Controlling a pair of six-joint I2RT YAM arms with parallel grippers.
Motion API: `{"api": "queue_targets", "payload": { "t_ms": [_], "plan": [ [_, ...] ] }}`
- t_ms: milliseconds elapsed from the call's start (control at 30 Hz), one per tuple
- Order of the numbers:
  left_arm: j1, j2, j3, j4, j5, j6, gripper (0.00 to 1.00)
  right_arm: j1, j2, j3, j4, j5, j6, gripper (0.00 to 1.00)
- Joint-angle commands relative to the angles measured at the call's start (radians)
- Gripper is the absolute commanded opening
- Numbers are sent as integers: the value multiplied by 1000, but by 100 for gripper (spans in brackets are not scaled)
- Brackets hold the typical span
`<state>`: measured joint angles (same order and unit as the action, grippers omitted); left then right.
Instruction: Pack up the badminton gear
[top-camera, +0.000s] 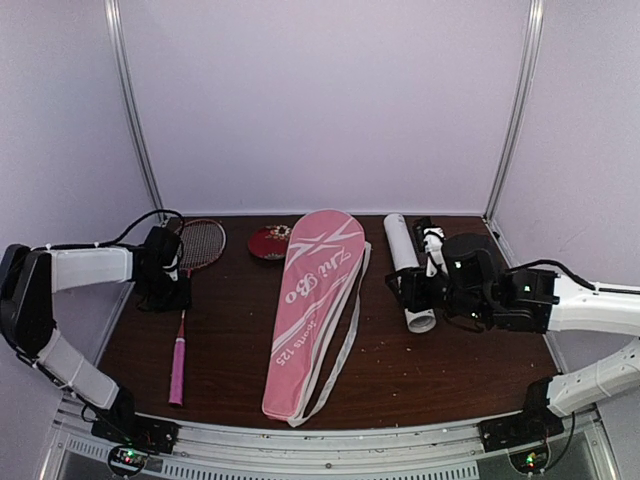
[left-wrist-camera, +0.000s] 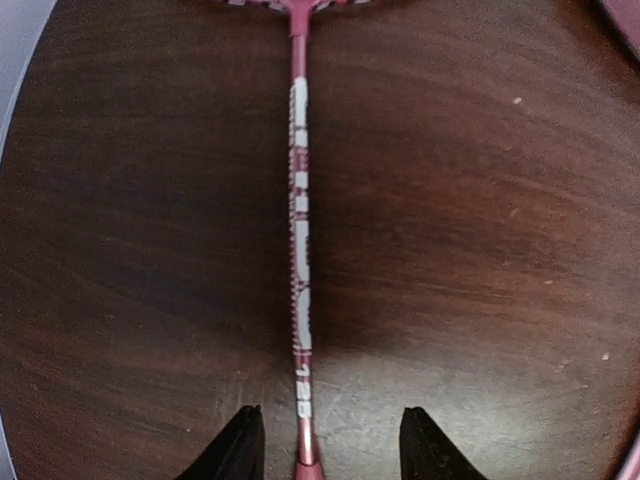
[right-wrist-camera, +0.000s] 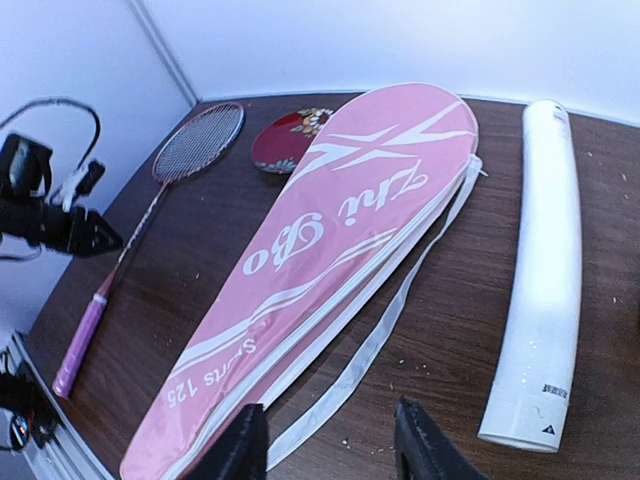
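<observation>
Pink bag (top-camera: 315, 310) lies flat mid-table, long axis near-to-far, wide end toward the back wall, white strap trailing along its right edge. Left of it & apart, one racket (top-camera: 178, 365) lies on the table (top-camera: 470, 370), head toward the back, pink handle toward the near edge. Right of the bag, white tube (top-camera: 405, 262) lies on its side, roughly parallel, not touching the bag. Small red dish (top-camera: 270, 241) sits at the back btw racket head & the bag's wide end, just beside the bag. Top view gives the whole layout w/ both arms but doesn't show either finger gap clearly. Left wrist view shows just the racket shaft w/ white lettering on dark wood, little else. Right wrist view takes in bag, tube, dish, racket & the other arm's gripper at far left, plus the bag's "Sports 125" print. Left gripper (left-wrist-camera: 330, 445): jaws spread wide, one finger each side of the shaft near its handle end, bare wood visible on both sides, so no contact, nothing gripped. Right gripper (right-wrist-camera: 325, 445): jaws spread wide too, empty; in top view it sits near the tube's middle, right of the bag; height above the table can't be told.
</observation>
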<state>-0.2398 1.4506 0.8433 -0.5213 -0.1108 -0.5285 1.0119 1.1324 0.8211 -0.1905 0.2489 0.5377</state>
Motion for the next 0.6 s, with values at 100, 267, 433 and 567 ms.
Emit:
{"api": "queue_targets", "payload": {
  "t_ms": [100,267,433,567],
  "plan": [
    [56,154,72,51,18,71,45,-86,-87,10,-47,66,-31,57],
    [58,238,128,37,2,89,36,-98,-167,-74,42,86,-45,83],
    [60,272,175,4,1,95,31,-104,-136,-41,15,68,-49,89],
    [60,295,204,-35,26,99,27,-106,-129,-27,21,27,-48,91]
  ]
}}
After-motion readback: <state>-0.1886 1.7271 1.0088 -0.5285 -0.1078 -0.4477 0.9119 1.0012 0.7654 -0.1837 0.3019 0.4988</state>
